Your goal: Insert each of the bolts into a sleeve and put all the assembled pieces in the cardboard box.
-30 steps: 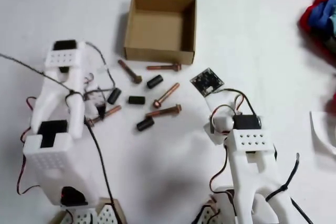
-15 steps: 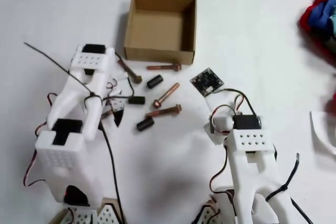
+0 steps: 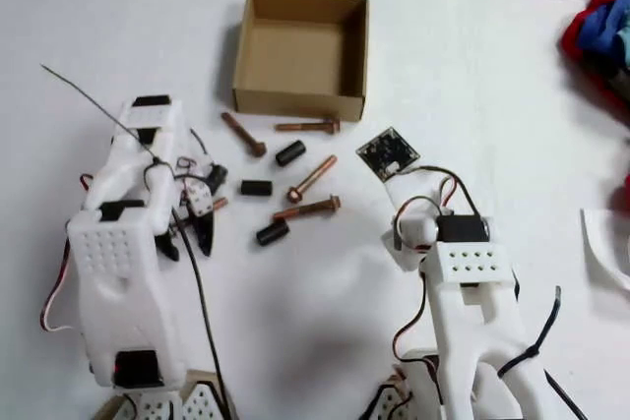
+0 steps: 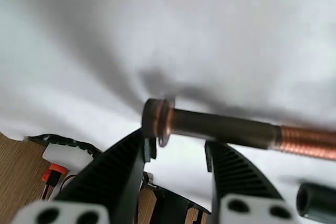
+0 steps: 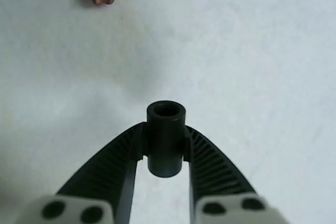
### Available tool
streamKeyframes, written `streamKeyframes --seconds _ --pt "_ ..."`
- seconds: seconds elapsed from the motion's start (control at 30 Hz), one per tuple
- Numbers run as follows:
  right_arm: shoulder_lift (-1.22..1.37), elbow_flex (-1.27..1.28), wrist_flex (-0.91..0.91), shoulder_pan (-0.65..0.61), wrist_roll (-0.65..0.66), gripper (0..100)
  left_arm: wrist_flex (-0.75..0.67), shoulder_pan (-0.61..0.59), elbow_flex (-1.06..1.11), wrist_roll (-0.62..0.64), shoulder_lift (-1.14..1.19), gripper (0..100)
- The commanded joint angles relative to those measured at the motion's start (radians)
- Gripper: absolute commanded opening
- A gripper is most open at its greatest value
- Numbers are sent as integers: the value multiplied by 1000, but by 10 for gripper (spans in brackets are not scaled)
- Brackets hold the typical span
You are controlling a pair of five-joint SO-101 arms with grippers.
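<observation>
White worktop (image 3: 512, 76) lay bare toward its right edge and along the near edge between the two arms. Toward the far edge sat the open cardboard box (image 3: 295, 102). Just nearer than it lay loose bolts (image 3: 307, 126) and black sleeves (image 3: 289, 152), close together but apart. The left gripper (image 4: 176, 148) was spread wide and released, a copper bolt (image 4: 220, 127) lying crosswise at its tips, head just by one fingertip. The right gripper (image 5: 165, 148) was clenched on an upright sleeve (image 5: 166, 121) above bare worktop.

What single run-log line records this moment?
left fingers open at copper-coloured metal bolt | right fingers shut on black cylindrical sleeve | brown cardboard box empty
</observation>
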Motion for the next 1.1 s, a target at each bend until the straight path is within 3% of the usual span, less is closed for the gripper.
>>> streamKeyframes --seconds 0.0,0.3,0.77,1.07 --pt "-38 -6 -13 7 -5 22 2 -28 -122 6 5 207" --pt "-38 -6 -12 7 -5 22 2 -28 -291 8 5 204" --pt "-38 -6 -12 7 -5 22 2 -26 -311 12 3 206" --pt "-38 -6 -15 2 -5 22 3 11 -338 123 -23 207"
